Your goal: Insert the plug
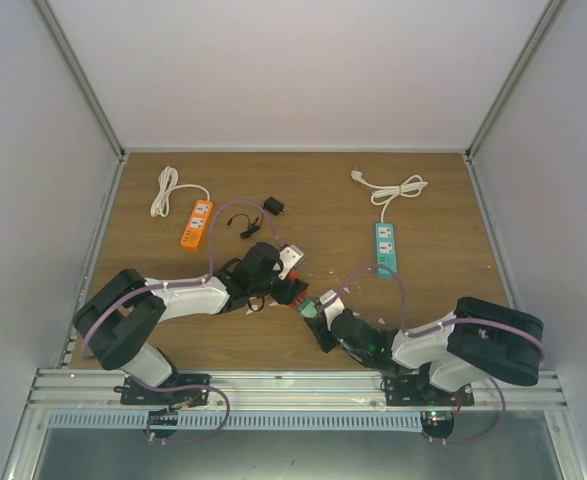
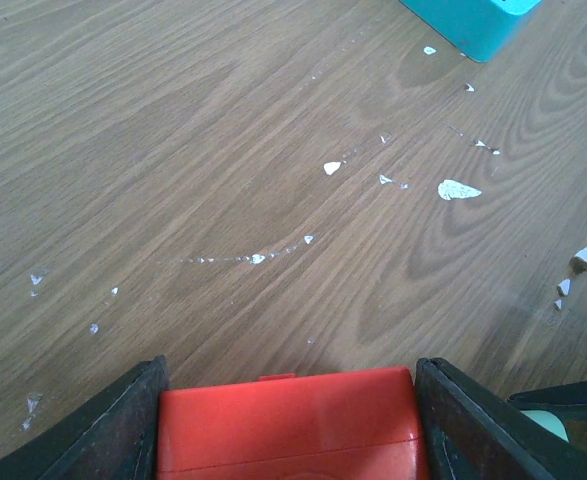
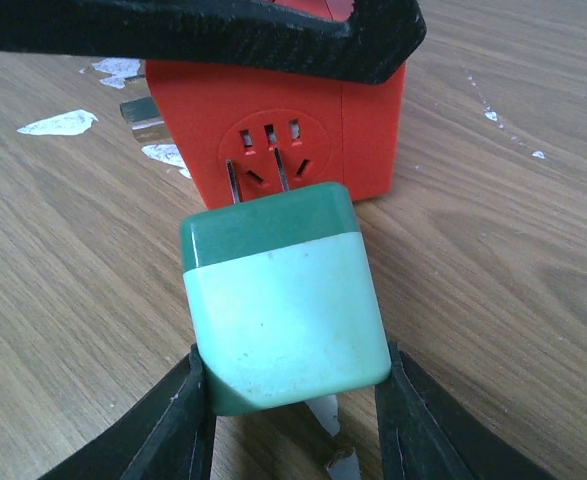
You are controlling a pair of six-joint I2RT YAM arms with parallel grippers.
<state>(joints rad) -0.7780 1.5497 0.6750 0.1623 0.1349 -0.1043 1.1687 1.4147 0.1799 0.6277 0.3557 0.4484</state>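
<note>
The plug (image 3: 283,300), a pale green block with a darker green front, sits between the jaws of my right gripper (image 3: 291,355), which is shut on it. Its two metal prongs (image 3: 258,180) point toward the slanted slots of a red socket block (image 3: 303,130). My left gripper (image 2: 290,372) is shut on that red socket block (image 2: 288,430), with a finger (image 2: 123,430) pressed against each side. In the top view the red socket block (image 1: 293,291) and the plug (image 1: 308,309) meet at the table's near middle, left gripper (image 1: 289,288) facing right gripper (image 1: 314,310).
An orange power strip (image 1: 197,222) with a white cord (image 1: 165,190) lies at the back left. A teal power strip (image 1: 385,246) with its own white cord (image 1: 393,190) lies at the back right. A black adapter (image 1: 273,206) sits between them. White flecks (image 2: 458,189) dot the wood.
</note>
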